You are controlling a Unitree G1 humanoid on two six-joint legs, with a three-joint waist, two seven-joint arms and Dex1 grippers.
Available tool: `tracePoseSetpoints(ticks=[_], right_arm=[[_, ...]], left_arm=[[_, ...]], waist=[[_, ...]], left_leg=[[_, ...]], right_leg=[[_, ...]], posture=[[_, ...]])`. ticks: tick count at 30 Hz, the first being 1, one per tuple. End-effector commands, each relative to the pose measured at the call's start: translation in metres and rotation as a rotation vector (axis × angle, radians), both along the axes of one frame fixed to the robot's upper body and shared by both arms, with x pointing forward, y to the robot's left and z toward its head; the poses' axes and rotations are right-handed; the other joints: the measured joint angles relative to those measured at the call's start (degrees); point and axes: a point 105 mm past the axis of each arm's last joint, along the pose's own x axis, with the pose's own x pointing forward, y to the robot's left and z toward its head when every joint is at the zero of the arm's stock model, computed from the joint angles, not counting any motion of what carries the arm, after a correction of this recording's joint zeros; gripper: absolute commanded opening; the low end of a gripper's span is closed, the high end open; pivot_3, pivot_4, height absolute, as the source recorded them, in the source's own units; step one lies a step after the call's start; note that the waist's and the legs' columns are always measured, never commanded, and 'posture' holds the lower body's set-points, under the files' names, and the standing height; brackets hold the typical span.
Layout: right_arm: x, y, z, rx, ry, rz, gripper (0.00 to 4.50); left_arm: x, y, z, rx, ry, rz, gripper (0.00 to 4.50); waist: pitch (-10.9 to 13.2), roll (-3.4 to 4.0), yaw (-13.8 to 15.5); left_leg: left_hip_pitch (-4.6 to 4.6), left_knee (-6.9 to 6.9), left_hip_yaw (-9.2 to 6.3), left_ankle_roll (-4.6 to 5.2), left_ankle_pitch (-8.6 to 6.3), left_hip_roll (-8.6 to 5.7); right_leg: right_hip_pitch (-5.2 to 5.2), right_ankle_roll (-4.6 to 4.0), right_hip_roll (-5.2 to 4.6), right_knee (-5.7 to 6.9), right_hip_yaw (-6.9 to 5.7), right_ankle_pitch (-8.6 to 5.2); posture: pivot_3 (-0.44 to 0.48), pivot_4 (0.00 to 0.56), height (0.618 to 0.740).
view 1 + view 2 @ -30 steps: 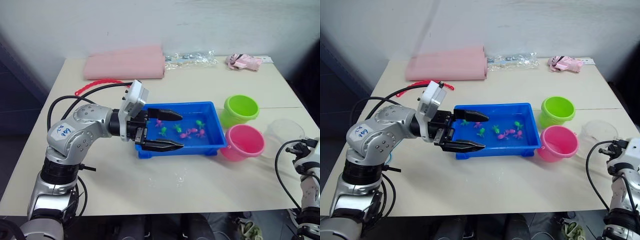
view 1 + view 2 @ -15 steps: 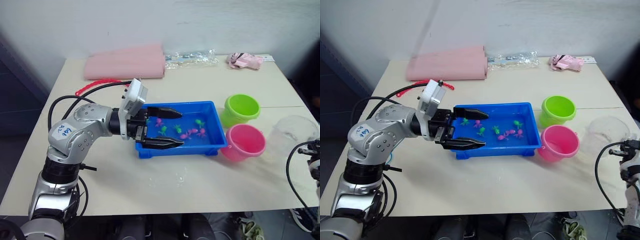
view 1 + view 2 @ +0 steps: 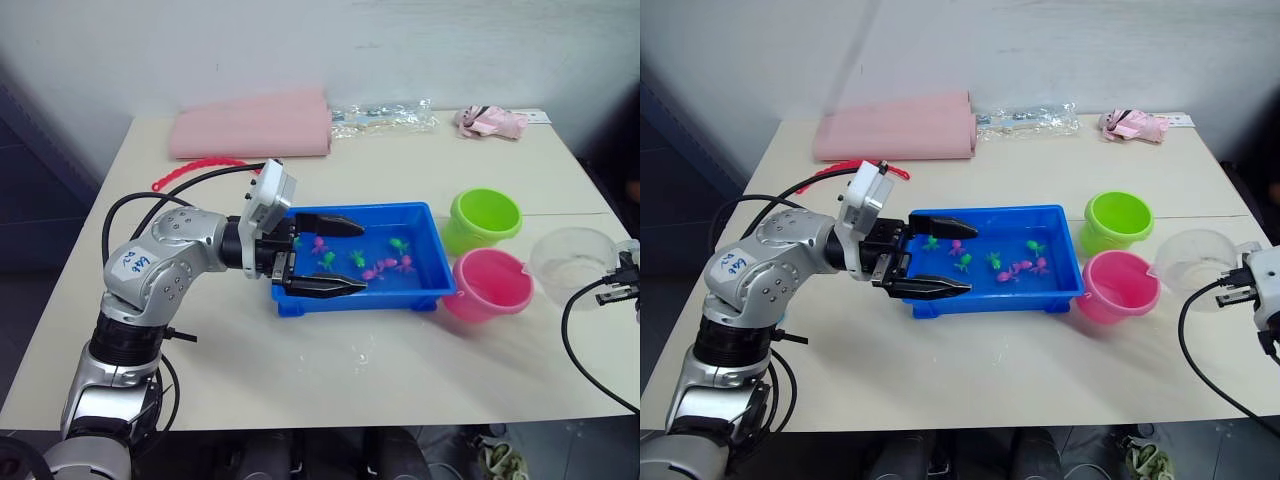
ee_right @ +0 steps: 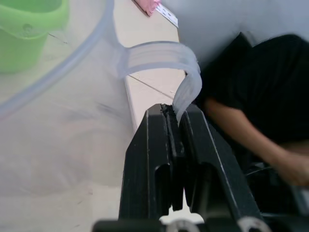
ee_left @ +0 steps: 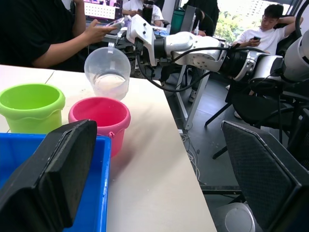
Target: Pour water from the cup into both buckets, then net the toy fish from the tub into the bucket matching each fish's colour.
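A: Where is the right end effector [image 4: 176, 113] and what has it got?
B: At the right edge of the table [image 3: 330, 370], its two black fingers [image 4: 152, 159] pressed together on the curved handle tab of the cup [image 3: 1195, 262]; the cup is clear, colourless, wide-mouthed, with a little water in the bottom, held upright off the table just right of the pink bucket [image 3: 487, 283].

A: And the left end effector [image 3: 340, 254]?
B: Spread wide, one finger over the tub's far-left corner, the other along its near-left rim, gripping nothing; from its wrist camera a bare gap lies between the two fingers.

A: The tub [image 3: 432, 286] itself?
B: Bright blue, shallow, rectangular, mid-table; small green and pink toy fish [image 3: 377, 267] lie scattered inside, mostly toward its centre and right.

A: The buckets?
B: The lime green bucket [image 3: 484, 218] stands just right of the tub's far corner; the pink one sits nearer, touching or almost touching the green; both are upright; I cannot tell whether either holds water.

A: Anything else?
B: A folded pink cloth [image 3: 250, 128] at the far left, a red beaded strip [image 3: 190, 171] just in front of it, a clear plastic wrapper [image 3: 385, 117] and a small pink bundle [image 3: 490, 121] along the far edge; seated people [image 5: 43, 34] show beyond the table in the left wrist camera.
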Motion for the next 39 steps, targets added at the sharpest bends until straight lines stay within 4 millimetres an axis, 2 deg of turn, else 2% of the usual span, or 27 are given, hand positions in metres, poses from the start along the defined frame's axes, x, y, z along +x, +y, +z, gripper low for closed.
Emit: tracePoseSetpoints(ticks=[1,14,17,22,27,30,38,39], right_arm=[[0.003,0.015,0.028,-0.219,-0.068,0.038,0.04],[0.012,0.039,0.051,-0.677,-0.116,0.111,0.04],[0.014,0.042,0.051,-0.724,-0.111,0.124,0.04],[0.014,0.038,0.051,-0.707,-0.124,0.11,0.04],[0.012,0.037,0.055,-0.811,-0.115,0.108,0.04],[0.012,0.035,0.055,-0.772,-0.125,0.101,0.04],[0.01,0.021,0.041,-0.387,-0.116,0.065,0.04],[0.01,0.017,0.039,-0.284,-0.121,0.049,0.04]], left_arm=[[-0.003,0.0,0.006,-0.007,-0.039,-0.012,4.5],[-0.004,0.001,0.006,-0.007,-0.025,-0.015,4.5],[-0.003,0.001,0.007,-0.011,-0.029,-0.012,4.5],[-0.002,0.0,0.008,-0.017,-0.033,-0.007,4.5],[0.0,0.0,0.009,-0.02,-0.035,-0.003,4.5],[0.001,0.0,0.009,-0.021,-0.035,-0.001,4.5],[0.006,-0.001,0.011,-0.033,-0.031,0.007,4.5],[0.008,-0.001,0.012,-0.042,-0.023,0.014,4.5]], waist=[[0.0,0.0,0.0],[0.0,-0.01,0.0],[0.0,-0.02,0.0],[0.0,-0.03,0.1],[0.0,-0.03,0.0],[0.0,-0.04,-0.1],[0.0,-0.08,-0.1],[0.0,-0.08,-0.1]], left_leg=[[0.0,0.0,0.0,0.0,0.0,0.0],[0.0,0.02,0.0,-0.01,0.0,0.0],[0.0,0.02,-0.01,-0.01,0.01,0.01],[0.0,0.03,-0.02,-0.01,0.01,0.01],[-0.01,0.05,-0.02,-0.01,0.01,0.01],[-0.01,0.04,-0.02,-0.01,0.01,0.02],[-0.01,0.12,-0.06,-0.02,0.01,0.04],[-0.01,0.13,-0.08,-0.02,0.01,0.05]], right_leg=[[0.0,0.0,0.0,0.0,0.0,0.0],[0.01,0.0,0.0,0.0,0.0,0.0],[0.02,0.0,0.0,0.0,-0.01,0.0],[0.02,0.0,0.0,0.0,-0.01,0.0],[0.03,0.0,0.0,0.0,-0.02,0.0],[0.03,0.0,0.0,0.0,-0.01,0.0],[0.1,0.0,0.04,0.0,-0.06,0.0],[0.11,0.0,0.04,0.0,-0.08,0.0]], posture=[[0.0,0.15,0.738],[0.0,0.15,0.738],[0.0,0.15,0.738],[0.0,0.15,0.738],[0.0,0.15,0.738],[0.0,0.15,0.738],[0.0,0.15,0.738],[0.0,0.15,0.738]])
